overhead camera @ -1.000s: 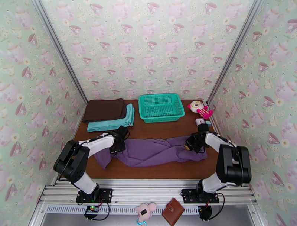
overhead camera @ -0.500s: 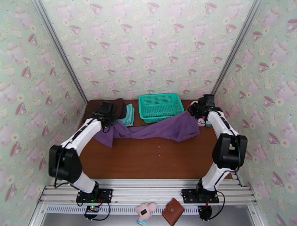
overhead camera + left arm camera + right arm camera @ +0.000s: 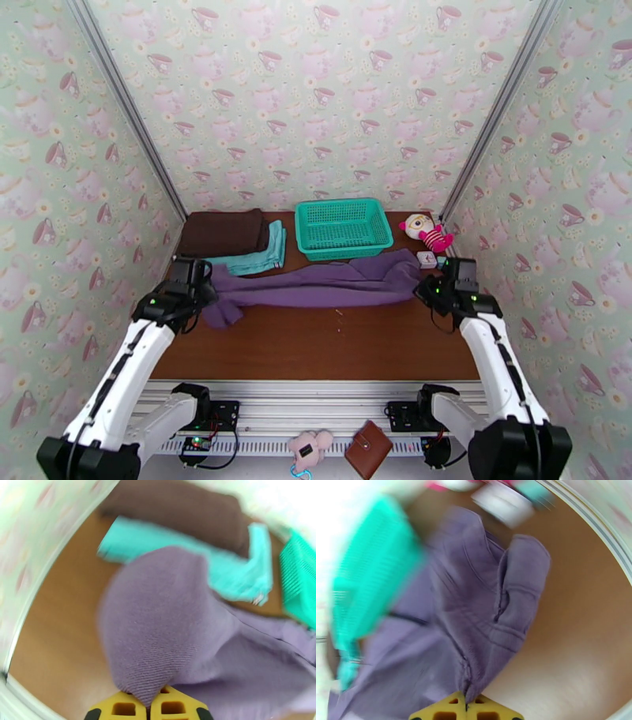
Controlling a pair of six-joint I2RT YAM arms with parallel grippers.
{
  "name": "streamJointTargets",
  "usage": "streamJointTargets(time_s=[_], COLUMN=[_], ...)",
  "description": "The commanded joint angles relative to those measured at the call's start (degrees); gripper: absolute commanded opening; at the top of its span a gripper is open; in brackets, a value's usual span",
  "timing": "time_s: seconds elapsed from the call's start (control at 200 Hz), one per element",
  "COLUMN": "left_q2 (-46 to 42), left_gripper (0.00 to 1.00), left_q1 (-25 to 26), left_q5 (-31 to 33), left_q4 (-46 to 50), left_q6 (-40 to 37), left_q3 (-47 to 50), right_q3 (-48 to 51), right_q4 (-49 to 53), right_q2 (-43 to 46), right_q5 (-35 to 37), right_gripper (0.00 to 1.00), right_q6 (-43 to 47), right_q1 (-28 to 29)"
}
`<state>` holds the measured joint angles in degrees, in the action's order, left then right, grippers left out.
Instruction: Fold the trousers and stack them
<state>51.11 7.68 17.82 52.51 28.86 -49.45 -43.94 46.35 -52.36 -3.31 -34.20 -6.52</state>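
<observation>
My left pincer [image 3: 149, 701] is clamped shut on one end of the pair of plain purple soft-fabric trousers [image 3: 324, 284]. In its wrist view the cloth bulges straight up from between the yellow fingertips [image 3: 136, 713]. My right pincer [image 3: 466, 707] is closed just as tightly on the other end, where the stitched seams and pocket opening suggest the waist. I judge both ends are held at once to draw the trousers into one long band between the two pincers and take out the slack before a fold.

Between the pincers the band runs across the brown wooden table [image 3: 332, 347], and its middle appears to rest on the surface.

Just beyond the left pincer lies a teal folded garment [image 3: 245, 259], with a dark brown folded garment [image 3: 223, 232] behind it. That looks to me like the stack these trousers must join, which would explain keeping this end close to it.

Beyond the middle of the band sits a teal plastic mesh basket [image 3: 347, 251], very near the cloth.

Past the right pincer are a small white square box [image 3: 426, 259] and a pink-and-white stuffed doll [image 3: 426, 231]. I would watch that the waist end doesn't drag them.
</observation>
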Motion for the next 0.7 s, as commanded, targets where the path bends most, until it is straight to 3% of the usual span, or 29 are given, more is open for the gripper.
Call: streamJointTargets(time_s=[0.0,0.381,0.506,0.611,0.691], left_q2=[-5.4,-5.2,-4.1,-0.5,2.7], left_gripper=[0.04,0.06,0.03,0.04,0.1], left_q1=[0.1,0.3,-0.6,-2.6,-3.6], left_q5=[-0.6,-10.2,-6.5,-8.8,-10.5], left_q4=[-2.2,-7.7,-6.3,-7.6,-8.2], left_q6=[5.4,6.2,5.8,4.2,3.3], left_q3=[7.3,10.1,9.2,6.8,4.9], right_q3=[4.2,4.7,2.5,-2.0,-7.0], right_q4=[1.5,5.0,0.9,-1.3,-1.2], right_q2=[9.3,10.2,7.6,2.9,-0.4], right_q5=[9.5,16.7,11.2,9.7,11.0], right_gripper=[0.0,0.0,0.0,0.0,0.0], right_q6=[-3.9,-10.4,-9.5,-8.7,-6.8], right_q1=[-0.3,-0.5,-0.5,-0.5,-0.7])
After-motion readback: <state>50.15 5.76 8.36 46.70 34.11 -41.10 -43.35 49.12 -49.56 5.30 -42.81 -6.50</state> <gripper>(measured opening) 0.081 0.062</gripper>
